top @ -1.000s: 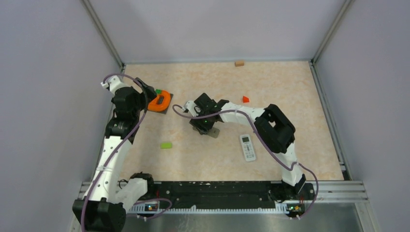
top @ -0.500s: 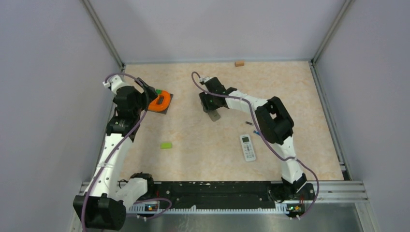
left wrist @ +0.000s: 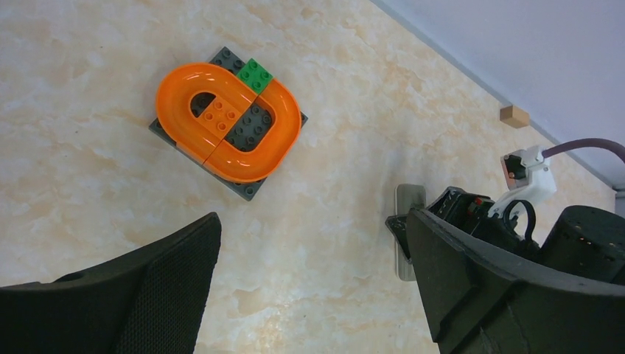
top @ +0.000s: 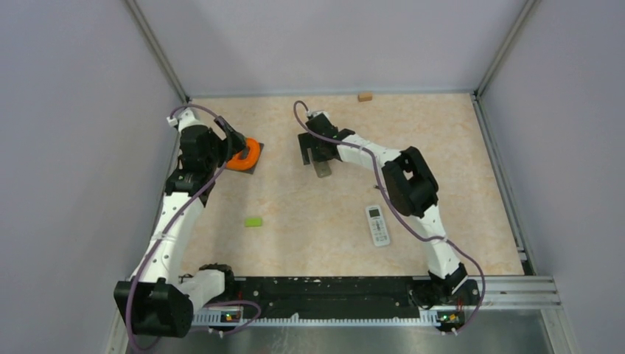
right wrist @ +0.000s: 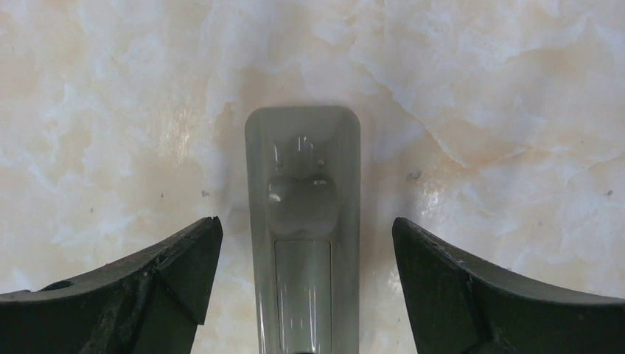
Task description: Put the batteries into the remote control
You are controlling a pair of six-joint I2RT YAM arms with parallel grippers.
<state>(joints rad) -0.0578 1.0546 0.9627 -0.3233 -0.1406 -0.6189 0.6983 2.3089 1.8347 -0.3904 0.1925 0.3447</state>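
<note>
Right tool point(right wrist: 306, 221): spread wide and holding nothing. Its two dark fingers sit at the lower left and lower right of the right wrist view.
Between those fingers: a grey oblong remote control point(right wrist: 302, 162) lies back side up on the tabletop point(top: 442, 147), rounded end toward the top of the frame. There is a clear gap to the finger on each side.
Right arm: in the top view it reaches to the upper centre, with the tool over the grey remote control.
Left tool point(left wrist: 313, 217): also spread wide and empty. Its fingers fill the lower corners of the left wrist view.
Beyond the left tool: an orange oval plastic track ring point(left wrist: 286, 122) sits on a dark grey studded baseplate point(left wrist: 249, 131), with a small green brick point(left wrist: 255, 75) at the ring's upper edge. All three are in the upper left of that frame.
White remote control point(top: 378, 225): lies button side up, lower right of centre in the top view. It is well apart from both tools.
Batteries: not made out in any view.
Flat light green block point(top: 253, 221): lies alone, lower left of centre.
Small tan cube point(top: 364, 96): sits at the top edge of the tabletop.
</note>
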